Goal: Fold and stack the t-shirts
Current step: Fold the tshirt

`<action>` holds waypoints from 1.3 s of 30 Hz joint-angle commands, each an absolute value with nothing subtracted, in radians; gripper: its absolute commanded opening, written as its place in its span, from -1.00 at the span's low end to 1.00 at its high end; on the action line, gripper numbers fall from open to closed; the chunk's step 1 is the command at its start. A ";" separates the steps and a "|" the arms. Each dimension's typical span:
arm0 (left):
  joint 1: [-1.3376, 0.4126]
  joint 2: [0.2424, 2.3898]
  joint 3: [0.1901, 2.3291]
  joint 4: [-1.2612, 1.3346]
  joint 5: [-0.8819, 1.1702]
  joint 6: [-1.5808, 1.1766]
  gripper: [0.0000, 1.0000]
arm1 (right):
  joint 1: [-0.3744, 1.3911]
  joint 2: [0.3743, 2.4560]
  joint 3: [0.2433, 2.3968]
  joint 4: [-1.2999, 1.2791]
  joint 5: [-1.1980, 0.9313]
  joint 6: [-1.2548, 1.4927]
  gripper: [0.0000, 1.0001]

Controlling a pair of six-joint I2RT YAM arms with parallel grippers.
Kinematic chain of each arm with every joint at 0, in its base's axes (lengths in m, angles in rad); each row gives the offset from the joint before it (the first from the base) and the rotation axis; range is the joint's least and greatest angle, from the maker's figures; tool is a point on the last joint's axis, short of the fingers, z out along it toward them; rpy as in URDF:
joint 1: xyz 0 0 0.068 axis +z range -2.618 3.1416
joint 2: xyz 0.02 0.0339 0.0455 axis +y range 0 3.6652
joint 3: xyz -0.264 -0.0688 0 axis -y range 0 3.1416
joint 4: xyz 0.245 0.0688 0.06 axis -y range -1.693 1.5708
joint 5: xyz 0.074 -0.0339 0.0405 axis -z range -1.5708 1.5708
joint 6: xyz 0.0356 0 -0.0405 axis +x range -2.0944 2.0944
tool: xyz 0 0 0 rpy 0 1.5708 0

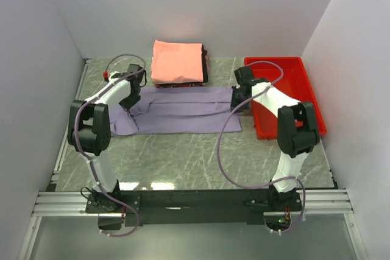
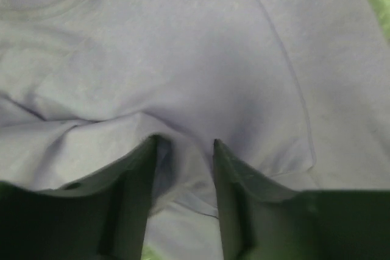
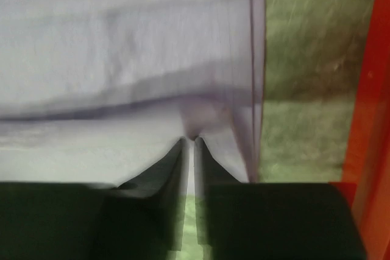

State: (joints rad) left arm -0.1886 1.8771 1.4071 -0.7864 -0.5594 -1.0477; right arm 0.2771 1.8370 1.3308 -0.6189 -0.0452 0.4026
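Lavender t-shirt (image 1: pixel 183 111) lies across the middle of the bench (image 1: pixel 183 162), doubled lengthwise into a long band, its far edge straight and its sleeve end fanning out at the left. Just behind it, against the back wall, sits the stack of finished pieces, a salmon-pink t-shirt (image 1: pixel 177 61) on top and a black t-shirt (image 1: pixel 205 68) showing at its right edge. The red tray (image 1: pixel 273 59) stands to the right, with a strip of bare bench between it and the cloth. One arm reaches to each end of the band. The left tool (image 2: pixel 183 144) is at the collar end with its fingers parted; a soft ridge of cloth rises between them but looks slack, so I read it as open rather than gripping. The right tool (image 3: pixel 192 140) is at the hem end beside the tray, its fingers drawn almost together with only a thin slit between them. Its tips nip a pucker of the hem, so I take it as closed on the lavender t-shirt, though the view is blurred. Working both ends at once makes sense: it lets the band be drawn flat so a crease lands straight. By my judgement the lengthwise fold is laid and the cross folds remain before the shirt joins the stack, which is close enough for a short carry.
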 commanded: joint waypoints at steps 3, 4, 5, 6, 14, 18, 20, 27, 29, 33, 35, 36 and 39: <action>-0.175 1.875 1.493 -0.743 -0.506 -0.963 0.29 | 0.256 1.893 1.460 -0.652 -0.023 0.387 0.52; -0.175 1.859 1.485 -0.735 -0.494 -0.956 0.63 | 0.258 1.879 1.460 -0.649 -0.025 0.385 0.60; -0.175 1.842 1.471 -0.715 -0.471 -0.951 0.77 | 0.259 1.843 1.442 -0.635 -0.026 0.382 0.62; -0.178 1.823 1.439 -0.707 -0.459 -0.948 0.86 | 0.261 1.821 1.428 -0.627 -0.035 0.379 0.64; -0.216 1.579 1.191 -0.684 -0.376 -0.979 0.99 | 0.299 1.660 1.234 -0.565 -0.087 0.367 0.69; -0.274 1.479 1.048 -0.701 -0.370 -1.017 0.99 | 0.321 1.617 1.169 -0.542 -0.094 0.365 0.70; -0.279 1.434 0.996 -0.684 -0.356 -1.032 0.99 | 0.324 1.609 1.146 -0.534 -0.103 0.367 0.70; -0.279 1.453 0.897 -0.646 -0.368 -1.054 0.87 | 0.337 1.589 1.124 -0.522 -0.104 0.362 0.70; -0.279 1.469 0.896 -0.621 -0.342 -1.045 0.83 | 0.337 1.589 1.123 -0.522 -0.103 0.364 0.70; -0.279 1.538 0.913 -0.620 -0.373 -1.058 0.71 | 0.339 1.591 1.124 -0.526 -0.095 0.364 0.70; -0.278 1.555 0.923 -0.643 -0.397 -1.068 0.59 | 0.339 1.591 1.126 -0.529 -0.091 0.361 0.70; -0.278 1.566 0.936 -0.647 -0.416 -1.066 0.44 | 0.339 1.589 1.126 -0.529 -0.087 0.360 0.70; -0.278 1.566 0.951 -0.669 -0.452 -1.086 0.22 | 0.337 1.591 1.124 -0.529 -0.087 0.360 0.70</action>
State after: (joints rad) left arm -0.2802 1.5753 0.9009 -0.6559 -0.3843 -1.0615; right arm 0.3313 1.6447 1.1248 -0.5529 -0.0975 0.3725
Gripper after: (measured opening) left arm 0.633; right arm 0.851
